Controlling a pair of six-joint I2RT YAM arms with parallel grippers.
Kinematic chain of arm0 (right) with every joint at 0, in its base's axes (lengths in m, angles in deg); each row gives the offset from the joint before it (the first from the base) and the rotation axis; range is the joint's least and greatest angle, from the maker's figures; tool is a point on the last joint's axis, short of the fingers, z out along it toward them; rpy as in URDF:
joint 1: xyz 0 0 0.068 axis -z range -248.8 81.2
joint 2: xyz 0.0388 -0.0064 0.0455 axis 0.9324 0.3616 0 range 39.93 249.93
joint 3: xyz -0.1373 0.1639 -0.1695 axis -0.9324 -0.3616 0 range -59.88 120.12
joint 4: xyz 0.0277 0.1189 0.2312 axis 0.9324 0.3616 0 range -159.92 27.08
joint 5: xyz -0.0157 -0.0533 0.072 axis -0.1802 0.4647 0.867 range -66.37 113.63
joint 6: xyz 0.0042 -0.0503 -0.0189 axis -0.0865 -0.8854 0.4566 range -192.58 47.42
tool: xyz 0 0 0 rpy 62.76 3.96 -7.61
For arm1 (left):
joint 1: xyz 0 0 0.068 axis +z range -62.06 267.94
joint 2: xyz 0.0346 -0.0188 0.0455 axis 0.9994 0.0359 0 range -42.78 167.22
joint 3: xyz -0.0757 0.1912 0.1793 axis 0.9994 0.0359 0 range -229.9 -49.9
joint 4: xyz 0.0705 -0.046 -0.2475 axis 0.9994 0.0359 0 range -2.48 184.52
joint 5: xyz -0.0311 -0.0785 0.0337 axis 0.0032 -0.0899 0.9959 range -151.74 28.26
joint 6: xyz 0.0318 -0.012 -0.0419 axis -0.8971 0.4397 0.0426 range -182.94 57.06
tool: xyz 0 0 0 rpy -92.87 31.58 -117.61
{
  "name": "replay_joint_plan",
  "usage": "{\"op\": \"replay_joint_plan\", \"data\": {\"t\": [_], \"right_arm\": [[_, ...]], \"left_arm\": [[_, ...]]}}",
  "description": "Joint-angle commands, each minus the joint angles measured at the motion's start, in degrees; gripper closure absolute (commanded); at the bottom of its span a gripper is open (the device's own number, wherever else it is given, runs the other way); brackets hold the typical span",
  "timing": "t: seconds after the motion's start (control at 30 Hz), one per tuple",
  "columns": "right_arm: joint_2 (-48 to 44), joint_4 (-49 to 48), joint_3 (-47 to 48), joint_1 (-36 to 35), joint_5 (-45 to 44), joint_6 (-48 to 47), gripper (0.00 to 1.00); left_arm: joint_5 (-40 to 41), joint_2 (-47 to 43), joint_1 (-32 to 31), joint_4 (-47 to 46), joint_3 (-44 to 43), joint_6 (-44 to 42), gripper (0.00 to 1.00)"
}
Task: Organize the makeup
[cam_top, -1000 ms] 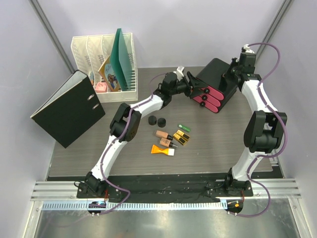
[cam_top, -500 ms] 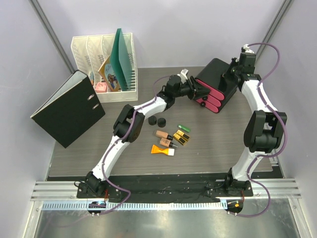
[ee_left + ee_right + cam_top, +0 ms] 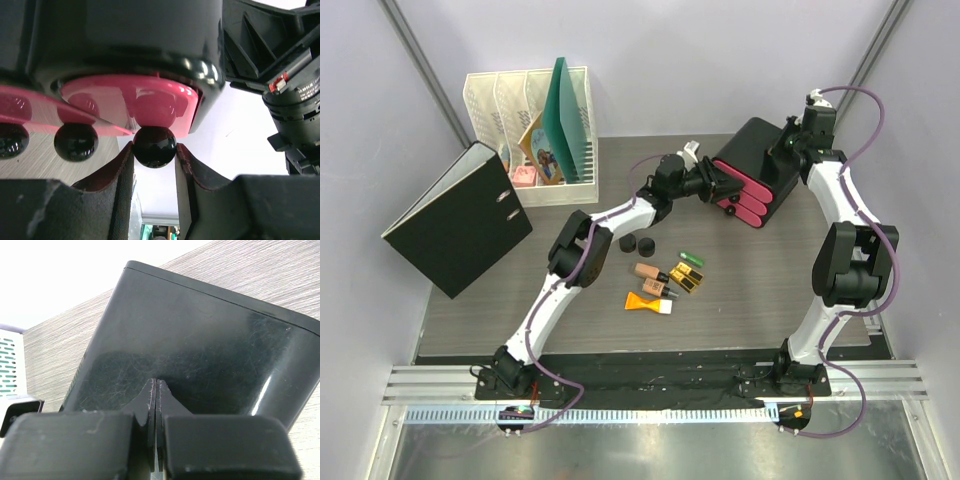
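Left hand [image 3: 154, 152] pinching black knob [image 3: 154, 145] of pink drawer [image 3: 130, 97], fingers [image 3: 122, 175] touching it on both sides. Right hand [image 3: 156, 382] closing fully on nothing, tips resting against black box [image 3: 200, 350]. Makeup [image 3: 665, 275] lying loose on surface [image 3: 770, 290], near box, between arms.

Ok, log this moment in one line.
left gripper: shut on knob of pink drawer | right gripper: shut, tips at box | makeup: loose on table
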Motion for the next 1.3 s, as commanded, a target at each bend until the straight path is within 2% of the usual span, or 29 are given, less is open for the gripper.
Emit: {"op": "replay_joint_plan", "data": {"t": [0.0, 0.2, 0.4, 0.6, 0.67, 0.7, 0.8, 0.83, 0.87, 1.0, 1.1, 1.27], "right_arm": [[3.1, 12.0, -3.6, -1.0, -0.4, -1.8, 0.99], [3.4, 12.5, -3.7, -1.3, -0.4, -2.2, 0.99], [3.4, 12.6, -3.9, -1.5, -0.5, -2.6, 0.99], [4.1, 12.7, -3.5, -1.7, -0.4, -2.5, 0.99], [4.1, 12.7, -3.5, -1.7, -0.4, -2.7, 0.99], [4.1, 12.7, -3.3, -1.7, -0.6, -2.7, 0.99], [4.2, 12.9, -3.3, -1.7, -0.5, -2.7, 0.99], [4.3, 12.8, -3.3, -1.7, -0.5, -2.8, 0.99], [4.1, 12.8, -3.4, -1.7, -0.5, -2.8, 0.99], [4.3, 12.8, -3.4, -1.7, -0.7, -2.8, 0.99], [4.5, 12.9, -3.3, -1.7, -0.6, -2.9, 0.99], [4.6, 12.9, -3.3, -1.7, -0.7, -2.8, 0.99]], "left_arm": [[0.2, -6.5, 0.7, -2.4, 7.2, -1.8, 1.00], [-1.2, -12.9, 1.4, -4.4, 17.6, -4.4, 1.00], [-1.3, -21.0, 1.5, -1.4, 26.9, -9.6, 1.00], [-1.1, -23.3, 1.4, 5.3, 29.2, -13.9, 0.99], [-1.1, -23.5, 1.4, 6.2, 29.8, -14.4, 0.88], [-1.0, -23.6, 1.5, 6.7, 30.0, -14.9, 0.79], [-0.8, -23.6, 1.4, 8.0, 29.6, -15.8, 0.59], [-0.8, -23.9, 1.5, 8.4, 29.4, -16.7, 0.48], [-0.8, -24.0, 1.4, 9.1, 29.1, -17.2, 0.45], [-0.7, -27.0, 1.5, 12.2, 29.5, -21.0, 0.19], [-0.5, -29.3, 1.5, 13.8, 30.7, -24.4, 0.16], [0.7, -36.0, 1.7, 25.0, 30.3, -36.3, 0.15]]}}
